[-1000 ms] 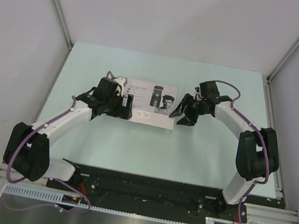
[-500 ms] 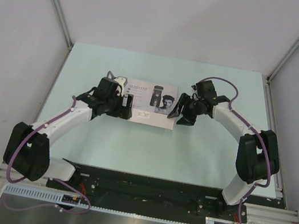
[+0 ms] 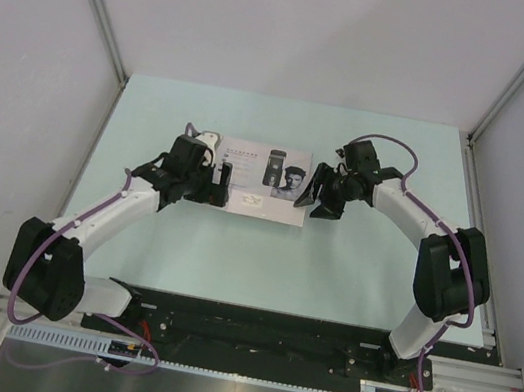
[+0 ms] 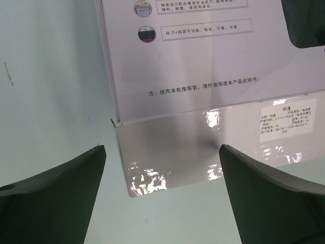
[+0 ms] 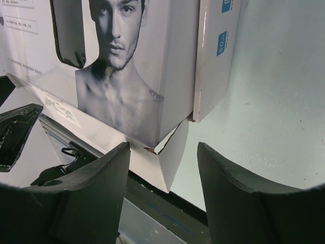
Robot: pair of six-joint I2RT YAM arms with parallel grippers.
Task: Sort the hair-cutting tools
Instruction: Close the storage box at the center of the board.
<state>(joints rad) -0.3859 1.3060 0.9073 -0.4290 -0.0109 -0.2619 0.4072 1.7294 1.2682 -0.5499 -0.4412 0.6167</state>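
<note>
- Left gripper (image 3: 222, 189): released, spread wide, nothing pinched.
- Low over the table (image 3: 260, 267), at the left end of the box (image 3: 259, 201).
- Straight ahead, framed between its fingers (image 4: 56, 183): glossy end panel (image 4: 172, 162) of the box, lying flat.
- Farther out from the panel: lid face with rows of small print.
- Ahead and to that gripper's right: small sticker (image 4: 287, 117) on the panel.
- No contact seen between these fingers and the box.
- Right gripper (image 3: 319, 204): released too, about half spread, clamping nothing.
- At the box's right end, tilted down toward it.
- Just ahead, in line with the gap between its fingers (image 5: 81, 198): box corner with a white flap (image 5: 170, 157) sticking out; touching or not, cannot tell.
- Ahead-left of it: lid with a man's portrait (image 5: 117, 61).
- Ahead-right: narrow white side panel (image 5: 216, 56) with blue marks, standing apart from the lid.
- Under the flap, close to the fingers: dark strip (image 5: 152, 201), too unclear to name.
- Far left in the right wrist view: black shape (image 5: 15, 132), cannot tell what.
- Tools: hidden from all three views.
- Only a printed clipper picture (image 3: 273, 171) on the lid, between the two grippers.
</note>
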